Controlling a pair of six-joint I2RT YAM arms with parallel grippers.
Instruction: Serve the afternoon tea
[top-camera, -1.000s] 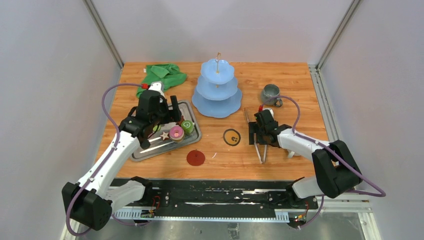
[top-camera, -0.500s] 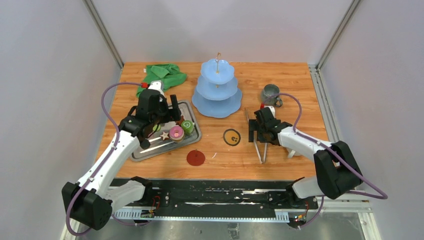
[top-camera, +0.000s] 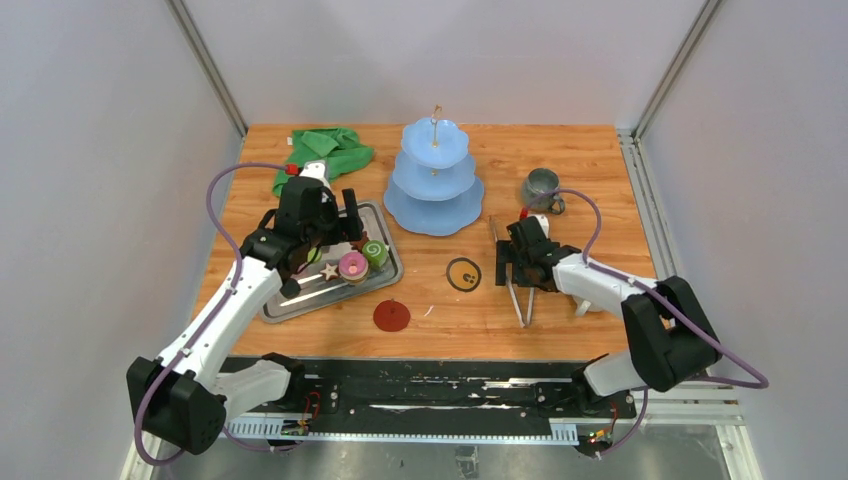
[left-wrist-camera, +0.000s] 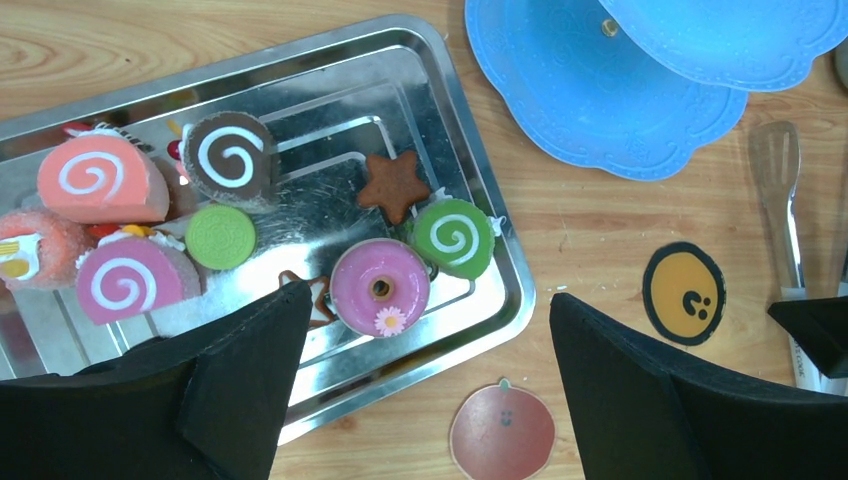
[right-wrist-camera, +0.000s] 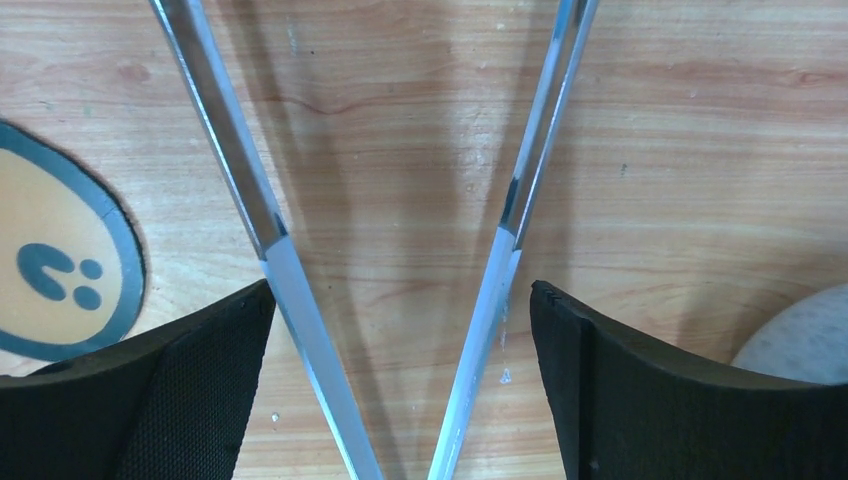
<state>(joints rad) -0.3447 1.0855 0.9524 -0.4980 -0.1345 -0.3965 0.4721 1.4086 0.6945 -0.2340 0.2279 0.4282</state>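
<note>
The toy sweets lie on a steel tray (left-wrist-camera: 480, 190): pink swirl rolls (left-wrist-camera: 100, 178), a brown swirl roll (left-wrist-camera: 232, 158), a brown star (left-wrist-camera: 394, 186), a green disc (left-wrist-camera: 220, 237), a green swirl (left-wrist-camera: 453, 237) and a pink donut (left-wrist-camera: 380, 287). My left gripper (left-wrist-camera: 425, 302) hovers open over the tray's near right corner (top-camera: 385, 275), holding nothing. The grey-green mug (top-camera: 541, 187) stands at the back right. My right gripper (right-wrist-camera: 400, 300) is open low over the table (top-camera: 515, 268), its fingers outside both arms of steel tongs (right-wrist-camera: 245, 190). A pale round edge (right-wrist-camera: 800, 350) shows at the right.
A blue three-tier stand (top-camera: 434, 190) stands at the back centre and shows in the left wrist view (left-wrist-camera: 600, 110). A yellow coaster (top-camera: 463, 274) and a red coaster (top-camera: 391, 316) lie flat between the arms. A green cloth (top-camera: 325, 150) is at the back left.
My right gripper has edged slightly along the tongs. The left arm has hardly moved. Nothing was picked up or let go.
</note>
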